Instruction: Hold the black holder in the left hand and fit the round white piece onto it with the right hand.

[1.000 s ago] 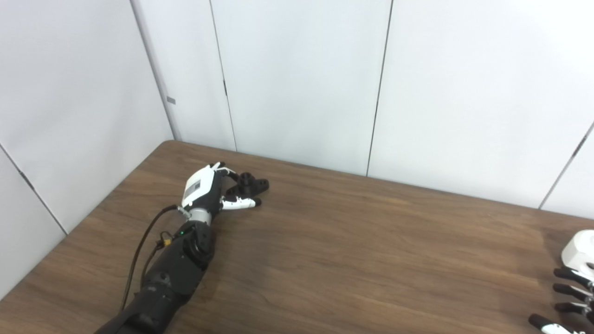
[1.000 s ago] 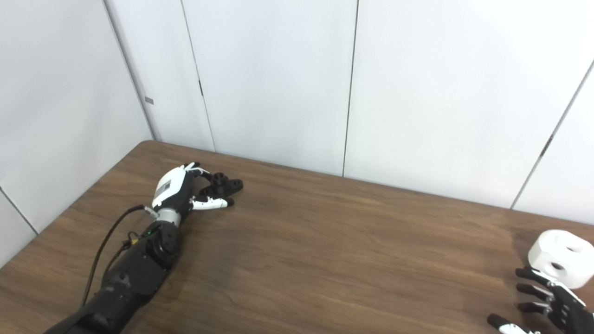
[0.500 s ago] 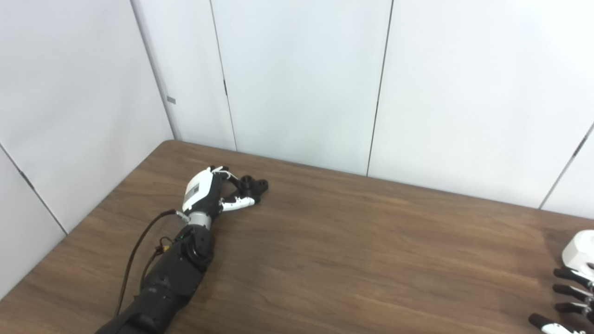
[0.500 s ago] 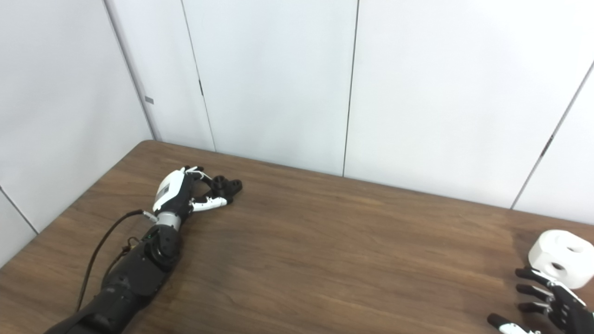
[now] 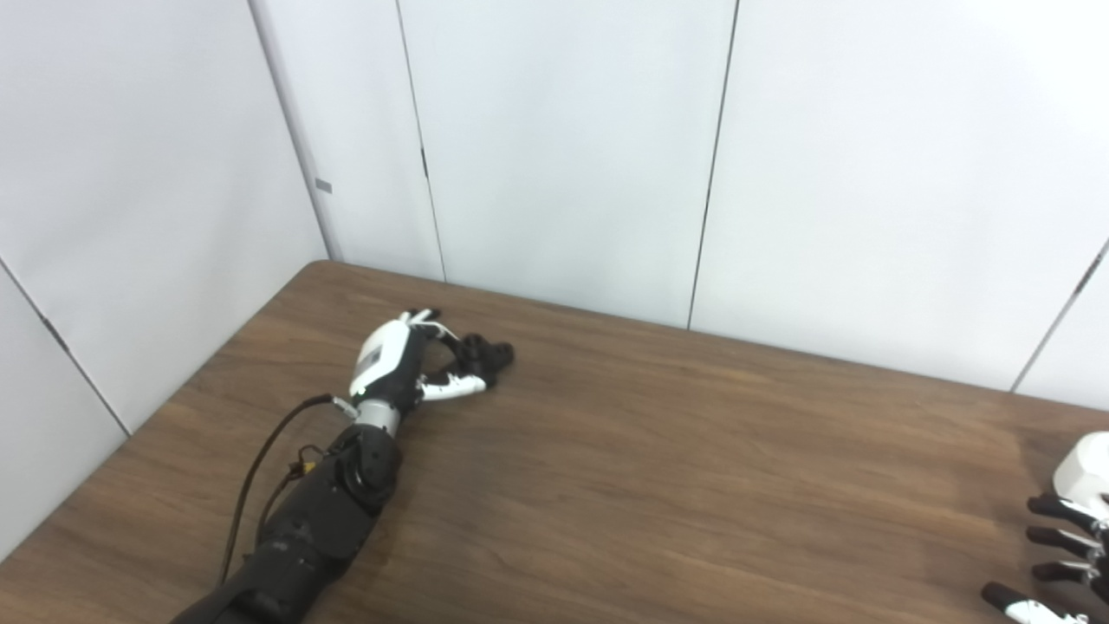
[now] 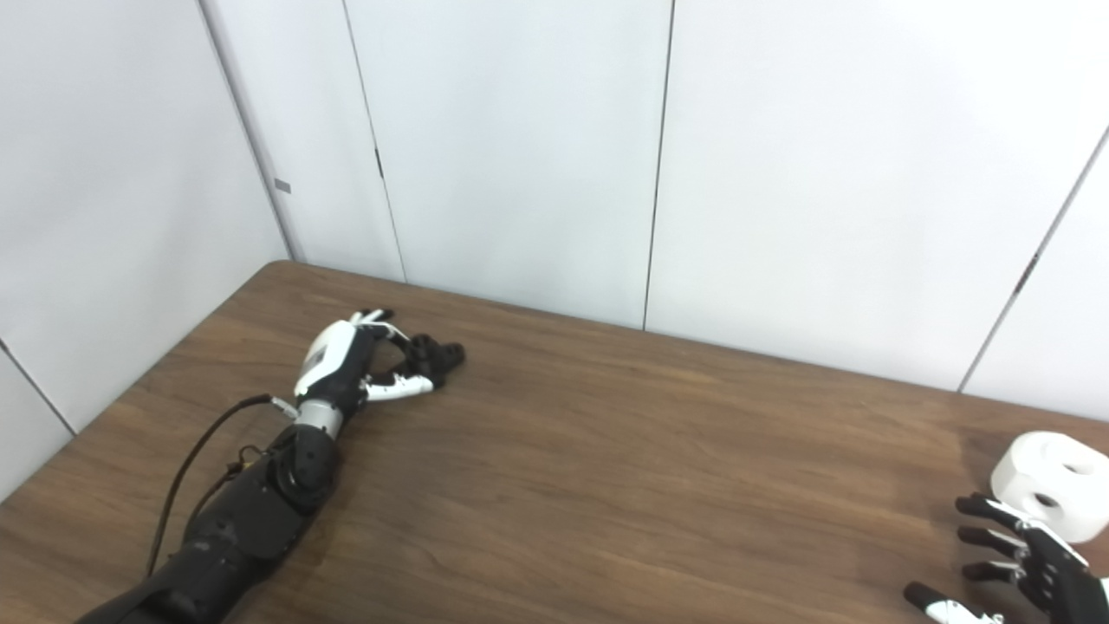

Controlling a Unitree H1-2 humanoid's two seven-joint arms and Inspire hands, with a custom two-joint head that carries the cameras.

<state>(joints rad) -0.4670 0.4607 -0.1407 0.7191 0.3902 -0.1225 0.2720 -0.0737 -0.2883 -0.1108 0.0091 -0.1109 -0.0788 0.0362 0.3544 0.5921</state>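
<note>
The black holder (image 5: 490, 354) lies on the brown table (image 5: 658, 451) at the far left. My left hand (image 5: 394, 360) is wrapped round it, fingers curled over its near end and the thumb pressed against its front side. The holder's far end sticks out past the fingertips. At the right edge sits the round white piece (image 6: 1049, 481), a thick ring with a hole in its side. My right hand (image 6: 1022, 563) is just in front of it, open with fingers spread, and does not touch it.
White wall panels (image 5: 563, 147) rise close behind the table's far edge and along its left side. A black cable (image 5: 260, 459) loops beside my left forearm.
My left hand has closed round the black holder and turned palm inward, nudging it slightly right. The view has shifted a little. My right hand has barely moved.
</note>
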